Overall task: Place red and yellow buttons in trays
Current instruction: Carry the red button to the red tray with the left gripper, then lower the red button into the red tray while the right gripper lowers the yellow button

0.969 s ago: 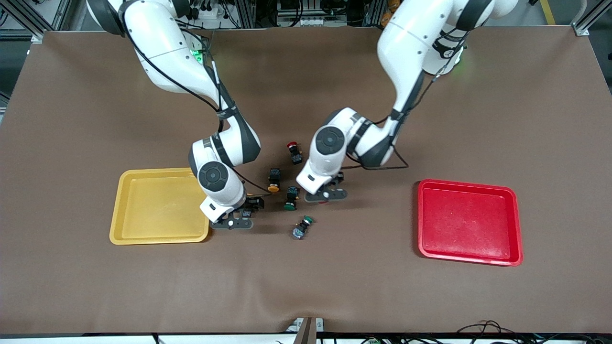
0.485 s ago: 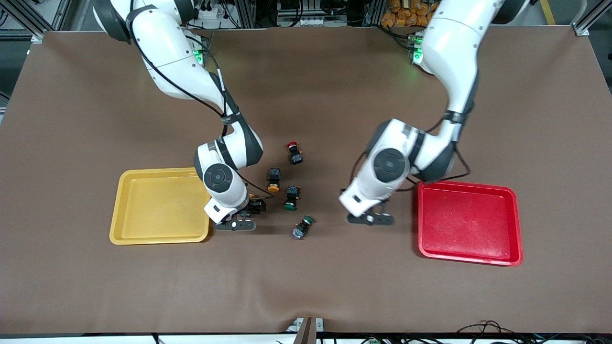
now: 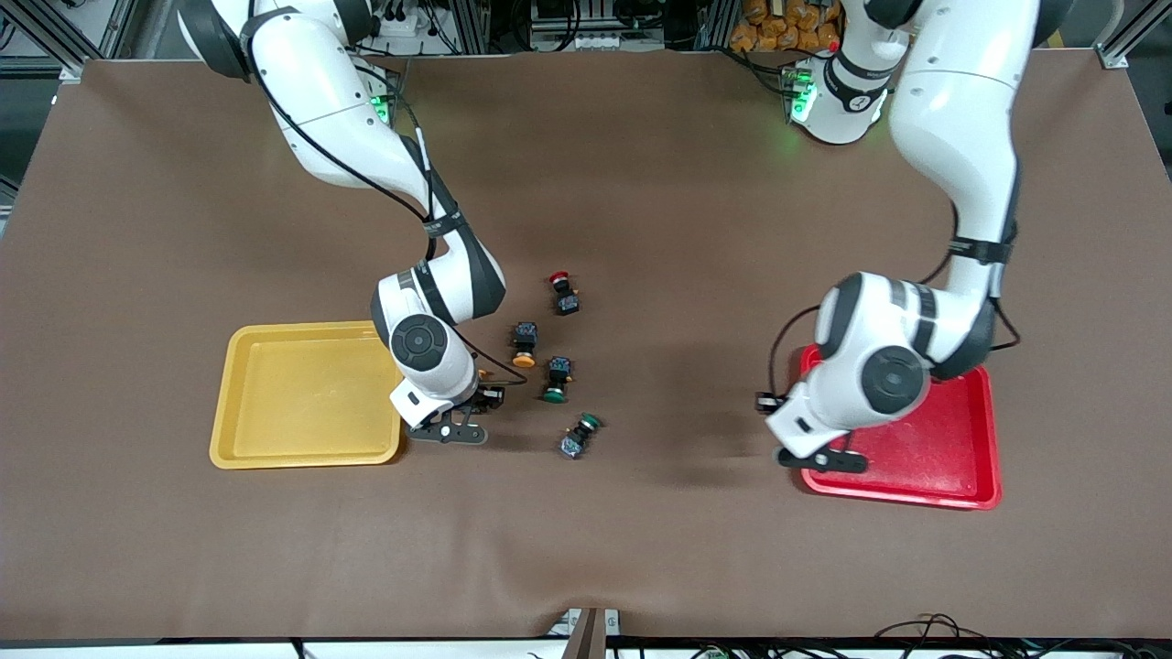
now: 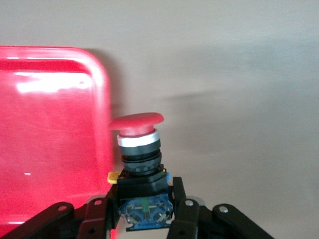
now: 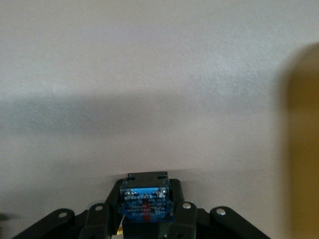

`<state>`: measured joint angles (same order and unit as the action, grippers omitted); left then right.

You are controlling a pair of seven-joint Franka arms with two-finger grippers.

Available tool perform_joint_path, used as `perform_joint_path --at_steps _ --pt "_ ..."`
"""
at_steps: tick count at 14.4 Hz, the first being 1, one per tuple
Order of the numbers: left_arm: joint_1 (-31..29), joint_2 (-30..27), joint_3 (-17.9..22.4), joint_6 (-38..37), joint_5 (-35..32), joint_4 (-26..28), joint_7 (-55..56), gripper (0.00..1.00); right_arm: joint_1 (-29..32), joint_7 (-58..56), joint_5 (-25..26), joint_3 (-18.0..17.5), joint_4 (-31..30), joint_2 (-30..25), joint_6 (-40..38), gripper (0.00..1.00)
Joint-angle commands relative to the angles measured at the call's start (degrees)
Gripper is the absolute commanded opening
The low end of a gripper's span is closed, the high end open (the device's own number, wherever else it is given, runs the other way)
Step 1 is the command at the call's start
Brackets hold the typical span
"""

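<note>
The left gripper [image 3: 818, 455], at lower right of the front view, pinches a red-capped button [image 4: 136, 124] over the red tray's [image 3: 971, 458] edge. At center left, the right gripper [image 3: 448, 432] clamps a blue-bodied button [image 5: 144, 200] just beside the yellow tray [image 3: 302, 453]. Four more buttons lie mid-frame.

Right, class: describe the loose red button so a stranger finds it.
Between the yellow tray and red tray, four small switches lie loose. The red button is farthest from the front camera, the only red cap among them.
</note>
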<state>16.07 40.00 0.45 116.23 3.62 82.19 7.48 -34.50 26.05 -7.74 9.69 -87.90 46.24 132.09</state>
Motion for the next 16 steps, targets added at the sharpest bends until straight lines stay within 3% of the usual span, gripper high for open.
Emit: perform_joint_path --at_steps 1,3,7,14,16 --pt "-4.0 -0.3 -0.6 -0.7 -1.1 1.2 -6.4 0.00 0.5 -4.7 0.7 0.8 -0.6 -1.9 -6.5 0.00" --pt "-6.8 0.9 -0.7 -0.6 -1.1 1.7 -12.4 0.00 1.2 -8.3 0.6 2.3 -0.6 -4.3 -10.6 0.00" --pt "-8.3 2.5 -0.5 0.4 -2.3 1.7 -20.6 0.00 4.9 -13.7 0.5 3.6 -0.4 -5.2 -11.0 0.00" --pt "-9.4 3.8 -0.6 1.8 -2.8 1.8 -23.0 0.48 14.1 -25.2 -0.5 3.1 -0.4 -5.2 -10.3 0.00" --pt "-9.1 3.8 -0.6 1.9 -2.5 1.7 -22.7 0.62 15.4 -25.5 -3.1 3.1 -0.5 -4.5 -8.6 0.00"
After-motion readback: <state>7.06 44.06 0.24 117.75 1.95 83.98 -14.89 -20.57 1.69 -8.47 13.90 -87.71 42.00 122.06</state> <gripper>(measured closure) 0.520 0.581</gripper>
